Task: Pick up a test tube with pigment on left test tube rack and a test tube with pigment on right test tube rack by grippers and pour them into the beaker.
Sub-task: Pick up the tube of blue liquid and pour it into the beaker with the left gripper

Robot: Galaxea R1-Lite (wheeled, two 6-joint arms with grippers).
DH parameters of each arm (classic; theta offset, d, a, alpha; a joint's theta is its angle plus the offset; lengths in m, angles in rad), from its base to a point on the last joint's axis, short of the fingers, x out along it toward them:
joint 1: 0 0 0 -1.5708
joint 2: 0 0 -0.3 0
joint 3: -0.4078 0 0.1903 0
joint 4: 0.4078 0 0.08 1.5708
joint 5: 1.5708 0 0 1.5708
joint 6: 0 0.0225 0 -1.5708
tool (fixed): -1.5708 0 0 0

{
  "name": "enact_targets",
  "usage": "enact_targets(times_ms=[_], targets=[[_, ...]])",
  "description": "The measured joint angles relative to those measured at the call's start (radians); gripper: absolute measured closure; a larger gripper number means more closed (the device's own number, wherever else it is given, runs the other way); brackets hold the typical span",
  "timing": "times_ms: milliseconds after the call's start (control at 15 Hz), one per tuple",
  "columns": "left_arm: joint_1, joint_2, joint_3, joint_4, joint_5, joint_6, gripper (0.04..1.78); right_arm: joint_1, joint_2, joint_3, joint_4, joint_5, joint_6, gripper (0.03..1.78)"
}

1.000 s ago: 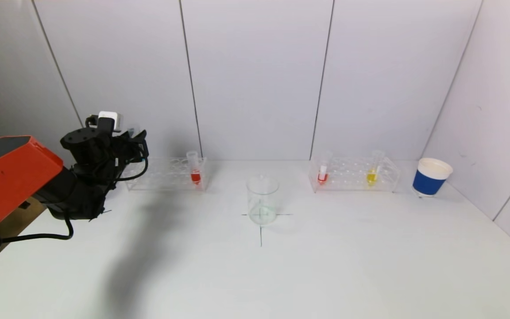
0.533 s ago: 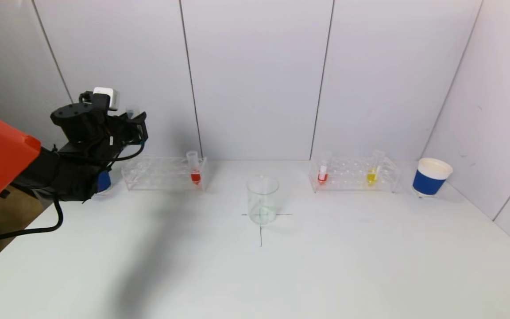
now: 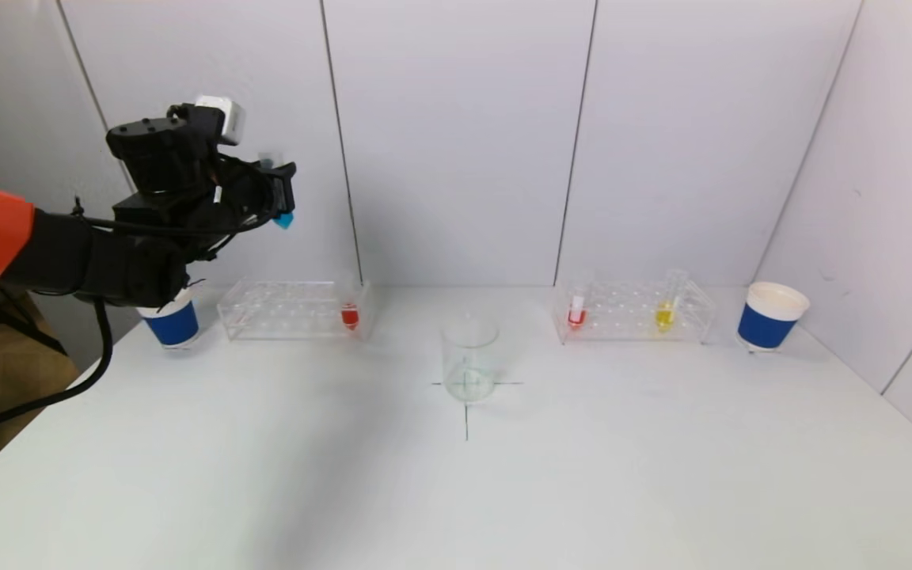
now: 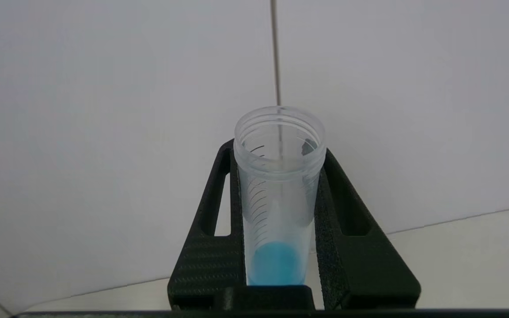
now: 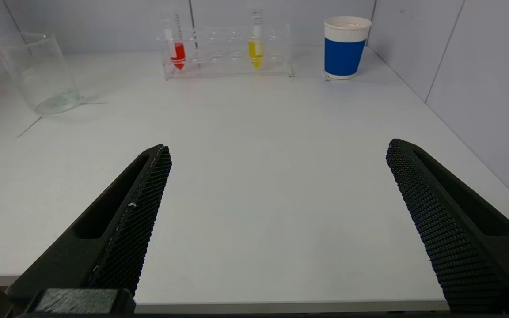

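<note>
clamped in my left gripper (image 4: 281, 247) is the blue-pigment tube (image 4: 279, 198), pinched between both fingers (image 4: 351, 247) and held roughly upright, mouth open, the blue pooled at its bottom. i hold it high in the air, above and a little behind the left rack (image 3: 290, 310), so the first pick looks done to me.

below my claw and toward the middle sits the beaker (image 3: 469, 358) on its cross mark, well apart from me; apart from a faint tint at its base it looks empty, so i judge nothing is poured yet. a red tube (image 3: 350, 315) remains in the left rack, near its beaker-side end.

my right gripper (image 5: 276, 221) hangs well above the near table edge, fingers spread wide, holding nothing. far ahead of it the right rack (image 5: 228, 55) holds a red tube (image 5: 177, 52) and a yellow tube (image 5: 256, 49), untouched. by my reckoning the right pick and both pours are left.
</note>
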Motion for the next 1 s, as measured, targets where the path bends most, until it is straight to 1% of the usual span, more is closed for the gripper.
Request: enact_targets(times_ms=[67,200,533,867,1000], targets=[[-0.02,-0.002,-0.021,0.032,0.003,0.007,1.36,0.0,0.0,0.0,0.0,-0.001,0.0,0.04],[-0.06,0.011,-0.059,0.042,0.001,0.024,1.36,0.0,0.0,0.0,0.0,0.0,0.0,0.04],[-0.139,0.105,-0.185,0.045,-0.012,0.159,1.36,0.0,0.0,0.0,0.0,0.0,0.0,0.04],[-0.158,0.181,-0.2,0.041,-0.057,0.257,1.36,0.0,0.0,0.0,0.0,0.0,0.0,0.04],[-0.159,0.197,-0.201,0.037,-0.102,0.328,1.36,0.0,0.0,0.0,0.0,0.0,0.0,0.04]])
